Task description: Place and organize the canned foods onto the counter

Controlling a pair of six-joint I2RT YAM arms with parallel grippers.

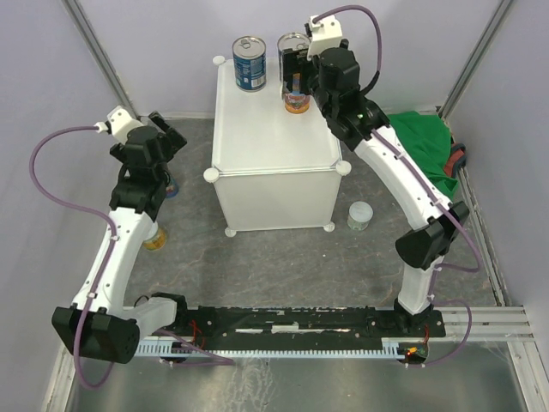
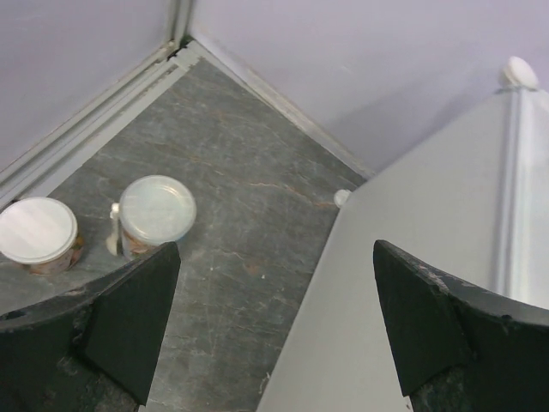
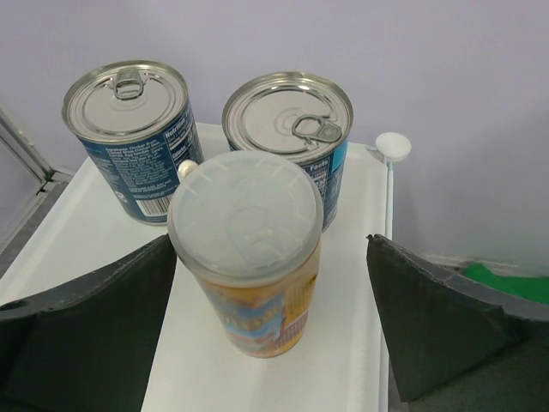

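Note:
Three canned foods stand on the white counter [image 1: 274, 146] at its far edge. Two are blue-labelled cans with pull-tab tops [image 3: 130, 137] [image 3: 292, 129]. In front of them is a white-lidded can with a colourful orange label [image 3: 253, 257]. My right gripper [image 3: 273, 249] is open, with a finger on each side of this can and neither touching it. In the top view it [image 1: 298, 81] hides part of the right blue can. My left gripper [image 2: 276, 257] is open and empty, above the floor beside the counter's left wall [image 2: 412, 257]. Two white-lidded cans [image 2: 157, 210] [image 2: 36, 232] stand on the floor there.
A pale green can [image 1: 360, 215] stands on the grey floor by the counter's front right foot. A green cloth [image 1: 425, 150] lies at the right wall. The left arm partly covers two floor cans [image 1: 170, 186] [image 1: 156, 239]. Walls enclose the floor on three sides.

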